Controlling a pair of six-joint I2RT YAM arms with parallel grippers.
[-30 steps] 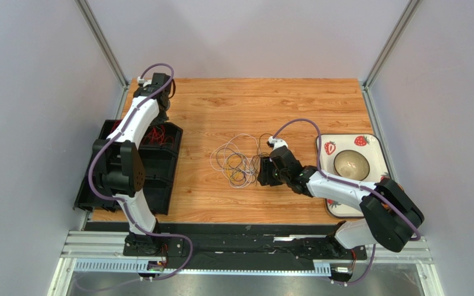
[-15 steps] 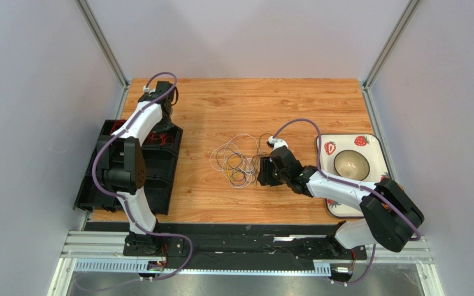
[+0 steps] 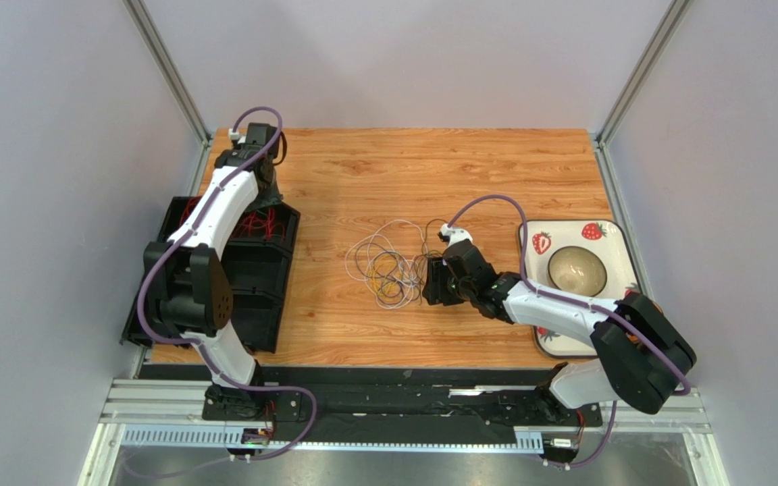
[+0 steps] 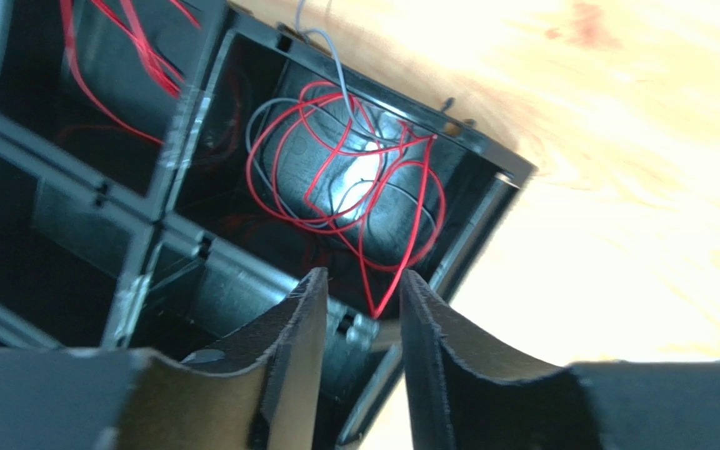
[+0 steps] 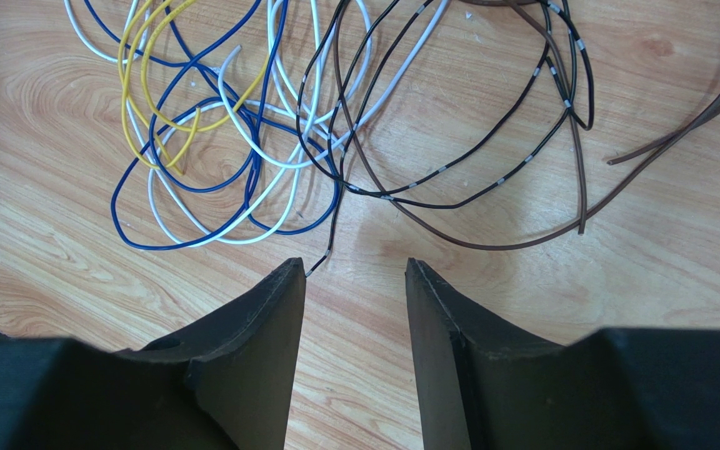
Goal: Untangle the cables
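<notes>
Black plastic tray [image 3: 261, 289], split into compartments, at the left side of the table [image 3: 413, 172]. Above the tray's far end, left jaws, pointing down into a corner compartment and standing apart, nothing pinched. Coiled on that compartment's floor, a red cable [image 4: 336, 178] with a thin grey cable [image 4: 338, 80] lying among its loops. Lowest red loop reaching into the gap between the jaws, touching neither so far as can be told. More red strands in the neighbouring compartment.

To the right of the tray, on bare wood, the tangle [image 3: 388, 265]: blue, white, yellow, dark and brown loops crossing one another. Further right of the tray, just past the tangle, right jaws, low over the wood, spread and empty. Free end of a dark cable [image 5: 326, 251] lying just off one tip. Farthest right of the tray, a strawberry-print plate [image 3: 621, 243] carrying a bowl [image 3: 576, 268].

Step in hand, by the look of it: dropping off a separated red cable in the tray. Sorting partly done, most colours yet to be parted.

Next move, probably: opening the right jaws wider, then closing them on that dark free end and drawing it out slowly, away from the tray. Worth watching for blue and white loops dragging along.
</notes>
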